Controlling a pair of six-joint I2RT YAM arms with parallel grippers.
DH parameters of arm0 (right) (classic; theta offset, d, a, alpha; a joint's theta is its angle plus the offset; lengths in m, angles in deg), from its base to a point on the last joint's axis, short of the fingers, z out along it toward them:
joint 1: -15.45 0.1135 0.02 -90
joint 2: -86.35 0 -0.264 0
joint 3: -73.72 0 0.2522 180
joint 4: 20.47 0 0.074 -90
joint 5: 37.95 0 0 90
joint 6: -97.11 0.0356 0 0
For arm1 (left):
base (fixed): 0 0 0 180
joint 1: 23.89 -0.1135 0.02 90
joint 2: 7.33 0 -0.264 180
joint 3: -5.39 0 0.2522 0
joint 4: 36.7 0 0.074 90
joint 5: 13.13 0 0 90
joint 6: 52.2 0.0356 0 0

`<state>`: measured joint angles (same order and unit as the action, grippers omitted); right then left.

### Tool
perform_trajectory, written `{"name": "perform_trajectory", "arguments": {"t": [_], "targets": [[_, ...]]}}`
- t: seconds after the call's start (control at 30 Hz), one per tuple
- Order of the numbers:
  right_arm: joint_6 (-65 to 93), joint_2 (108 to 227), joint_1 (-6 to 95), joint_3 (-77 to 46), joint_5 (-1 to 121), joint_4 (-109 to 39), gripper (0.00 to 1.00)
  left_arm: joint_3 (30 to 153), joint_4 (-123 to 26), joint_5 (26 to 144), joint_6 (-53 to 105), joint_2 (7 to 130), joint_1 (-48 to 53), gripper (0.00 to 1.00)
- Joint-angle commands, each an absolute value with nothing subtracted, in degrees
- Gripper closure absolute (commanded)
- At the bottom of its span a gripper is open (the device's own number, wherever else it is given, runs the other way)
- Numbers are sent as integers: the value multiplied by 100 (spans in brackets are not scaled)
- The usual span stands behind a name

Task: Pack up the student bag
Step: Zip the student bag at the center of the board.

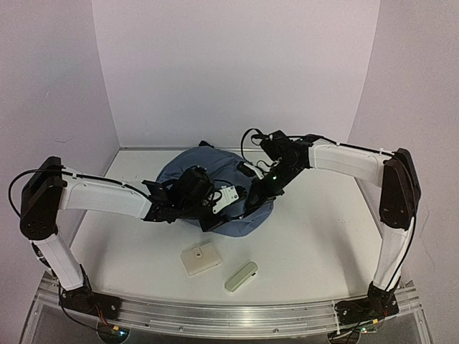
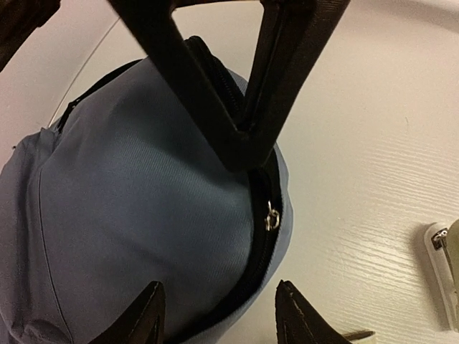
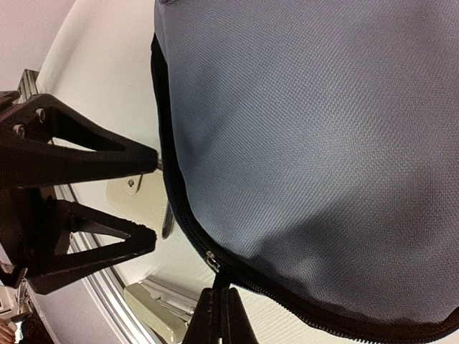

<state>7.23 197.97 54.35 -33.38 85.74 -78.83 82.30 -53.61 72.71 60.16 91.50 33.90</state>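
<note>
- Backpack on the bench: the slate-blue student bag (image 1: 176,170) lay flat in the middle of the table (image 1: 323,236), between our two arms, with its dark zipper (image 3: 171,186) curving along the rim.
- Our right gripper (image 3: 219,315) was clenched tight just below the zipper slider (image 3: 213,261). We could not tell whether it pinched the pull tab.
- Our left gripper (image 2: 224,322) stood with its jaws apart, straddling the bag's zippered edge without gripping it.
- We judged the bag soft, light and floppy, likely to bunch and drag rather than lift cleanly. The metal pull and the firmer seam beside the zipper looked like the best holds.
- A cream wallet or notebook with a snap and a pale narrow case lay near the bag, apart from it.
- No brand, label or legible writing showed.
</note>
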Motion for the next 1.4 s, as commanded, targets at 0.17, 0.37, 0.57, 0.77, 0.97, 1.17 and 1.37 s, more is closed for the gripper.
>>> {"name": "perform_trajectory", "arguments": {"t": [0.17,0.37,0.57,0.77,0.97,1.17,1.37], "targets": [[946,19737,5277,-3301,8702,-7845,100,8739,-5660,7363,6578,9602,3517,48],[956,19811,5263,-3366,8765,-7851,100,8972,-5870,7030,6763,9947,3517,67],[932,19817,5061,-3286,8801,-7861,100,8887,-6133,6846,6646,9784,3526,97],[763,19688,4610,-3068,8717,-7866,100,8270,-6462,6541,6551,9112,3533,100],[459,19711,4160,-2986,8565,-7883,100,7865,-6928,6258,6370,8672,3530,100],[559,19739,4131,-3057,9023,-7879,100,7751,-6990,6164,6029,8257,3538,82],[871,19714,4513,-3116,9478,-7854,100,8408,-7001,6341,5785,8524,3988,48]]}}
